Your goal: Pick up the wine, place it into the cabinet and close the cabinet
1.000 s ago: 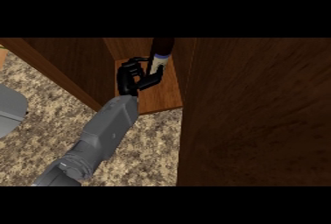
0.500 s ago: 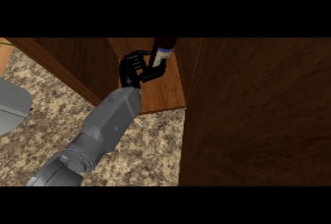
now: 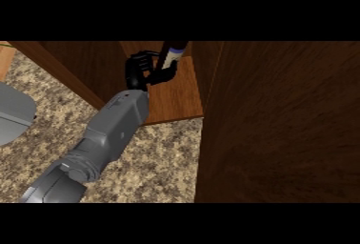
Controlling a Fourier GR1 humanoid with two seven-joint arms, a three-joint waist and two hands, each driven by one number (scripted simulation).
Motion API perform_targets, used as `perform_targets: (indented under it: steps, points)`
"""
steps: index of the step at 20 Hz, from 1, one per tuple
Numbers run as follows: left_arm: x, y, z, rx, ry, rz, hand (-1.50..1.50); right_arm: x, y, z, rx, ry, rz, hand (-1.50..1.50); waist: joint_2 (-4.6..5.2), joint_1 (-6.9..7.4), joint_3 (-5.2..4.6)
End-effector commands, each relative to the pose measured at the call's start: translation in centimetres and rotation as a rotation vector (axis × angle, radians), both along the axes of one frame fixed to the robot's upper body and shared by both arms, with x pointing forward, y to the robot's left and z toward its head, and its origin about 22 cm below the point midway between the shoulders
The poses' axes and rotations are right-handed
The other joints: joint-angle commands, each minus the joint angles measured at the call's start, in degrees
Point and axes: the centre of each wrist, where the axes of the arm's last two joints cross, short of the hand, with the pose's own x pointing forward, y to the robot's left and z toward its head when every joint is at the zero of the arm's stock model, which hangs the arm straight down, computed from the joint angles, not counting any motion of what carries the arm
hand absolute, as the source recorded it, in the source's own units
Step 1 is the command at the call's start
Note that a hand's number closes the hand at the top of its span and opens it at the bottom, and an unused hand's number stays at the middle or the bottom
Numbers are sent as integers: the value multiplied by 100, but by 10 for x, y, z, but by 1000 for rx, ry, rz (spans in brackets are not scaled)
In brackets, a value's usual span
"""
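Observation:
The wine bottle (image 3: 171,53) is dark with a pale label and is held tilted inside the open wooden cabinet, over its shelf (image 3: 175,97), near the top of the head view. My left hand (image 3: 143,71) reaches in from the lower left on its grey forearm. It sits just left of the bottle, with its thumb and fingers curled round it. The bottle's base is hidden behind the hand. My right hand does not show.
The open cabinet door (image 3: 281,124) fills the right half of the view as a tall wooden panel. The cabinet's left wall (image 3: 77,71) runs diagonally beside my forearm. A grey rounded object (image 3: 14,114) lies on the speckled counter (image 3: 155,162) at the left edge.
My left hand has carried the bottle a little deeper into the cabinet. The grey object at the left edge shows more than before.

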Motion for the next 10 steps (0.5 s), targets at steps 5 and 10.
perform_targets:
  steps: [5,10]
  points:
    - [3,28,-2,259,-26,84,150,0,-3,1,-4,-13,3,-150,47,-1,-2]
    - [-2,47,-13,346,9,154,150,-3,-5,0,21,-13,9,-150,84,-67,0]
